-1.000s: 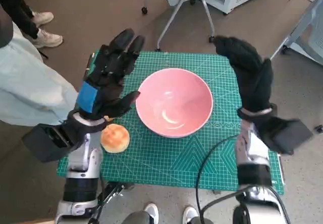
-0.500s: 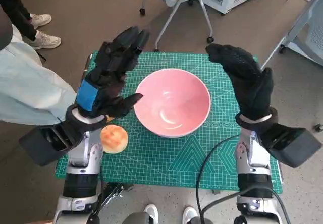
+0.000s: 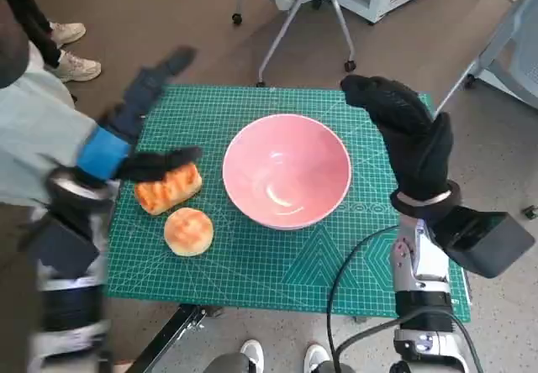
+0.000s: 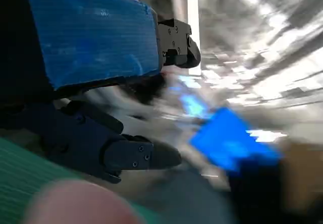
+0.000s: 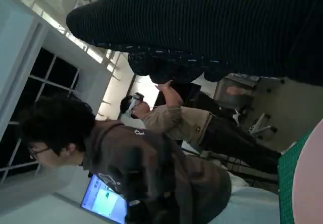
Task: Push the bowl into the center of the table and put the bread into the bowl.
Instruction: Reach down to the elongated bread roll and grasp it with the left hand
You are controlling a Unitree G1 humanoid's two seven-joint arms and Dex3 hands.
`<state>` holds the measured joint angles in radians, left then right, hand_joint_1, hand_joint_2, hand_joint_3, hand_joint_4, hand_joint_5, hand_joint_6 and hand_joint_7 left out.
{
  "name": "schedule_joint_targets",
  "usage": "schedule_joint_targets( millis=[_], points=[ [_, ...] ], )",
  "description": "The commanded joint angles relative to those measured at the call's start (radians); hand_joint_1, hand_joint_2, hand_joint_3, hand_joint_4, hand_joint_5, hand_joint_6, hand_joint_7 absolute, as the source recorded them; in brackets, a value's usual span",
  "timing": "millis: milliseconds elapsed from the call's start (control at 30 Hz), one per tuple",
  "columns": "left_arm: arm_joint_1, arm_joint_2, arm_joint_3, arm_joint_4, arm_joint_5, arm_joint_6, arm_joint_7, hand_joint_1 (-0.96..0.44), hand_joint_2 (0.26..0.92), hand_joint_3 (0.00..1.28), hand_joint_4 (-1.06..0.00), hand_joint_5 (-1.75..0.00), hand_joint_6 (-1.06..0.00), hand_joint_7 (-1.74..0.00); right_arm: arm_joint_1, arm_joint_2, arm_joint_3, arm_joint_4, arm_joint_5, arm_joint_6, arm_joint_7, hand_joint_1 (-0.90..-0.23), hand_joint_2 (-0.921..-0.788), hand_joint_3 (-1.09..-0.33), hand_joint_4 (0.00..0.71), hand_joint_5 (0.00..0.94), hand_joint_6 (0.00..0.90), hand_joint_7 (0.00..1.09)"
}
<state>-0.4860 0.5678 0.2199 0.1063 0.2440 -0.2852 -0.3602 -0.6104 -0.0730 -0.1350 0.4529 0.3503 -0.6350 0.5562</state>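
Flanking the unmarked pink bowl (image 3: 287, 169), both hands (image 3: 134, 133) (image 3: 403, 129) hover, fingers released; no writing legible.

Green cutting mat (image 3: 277, 264), a chair base (image 3: 290, 7), perhaps two people (image 5: 146, 168) nearby.

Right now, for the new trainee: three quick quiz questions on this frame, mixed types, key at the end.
1. True or false: a piece of bread already lies in the bowl.
2. How many bread pieces lie on the mat?
3. Which hand is nearer the bread? A) left hand B) right hand

Key
1. False: the bowl is empty.
2. Two: a long roll and a round bun, both to the robot's left of the bowl.
3. A: the left hand is above the long roll; the right hand is raised on the bowl's other side.
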Motion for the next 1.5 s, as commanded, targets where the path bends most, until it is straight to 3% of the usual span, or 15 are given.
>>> schedule_joint_targets(
  millis=[33,167,900,1500],
  points=[
    [0.008,0.089,-0.041,-0.07,0.189,0.272,0.002,-0.28,0.82,0.02,-0.17,0.0,-0.28,-0.1,0.013,0.012,-0.002,0.02,0.003,0.017,-0.014,-0.692,-0.921,-0.74,0.231,0.0,0.09,0.56],
    [-0.011,0.111,-0.098,-0.093,0.264,0.472,-0.074,-0.2,0.791,0.0,-0.14,0.0,-0.32,-0.05,0.012,0.018,-0.002,0.022,0.006,0.019,-0.016,-0.688,-0.921,-0.741,0.231,0.0,0.088,0.57],
    [-0.076,0.117,-0.29,0.063,0.277,0.64,-0.143,-0.15,0.804,0.01,-0.16,0.0,-0.31,0.0,0.017,0.035,-0.009,0.031,0.012,0.018,-0.016,-0.675,-0.921,-0.749,0.234,0.002,0.083,0.58],
    [-0.254,0.026,-0.443,0.537,0.272,0.537,-0.063,-0.2,0.831,0.01,-0.17,0.0,-0.29,0.0,0.025,0.042,-0.019,0.038,0.012,0.015,-0.019,-0.677,-0.921,-0.748,0.238,0.003,0.085,0.59]
  ],
)
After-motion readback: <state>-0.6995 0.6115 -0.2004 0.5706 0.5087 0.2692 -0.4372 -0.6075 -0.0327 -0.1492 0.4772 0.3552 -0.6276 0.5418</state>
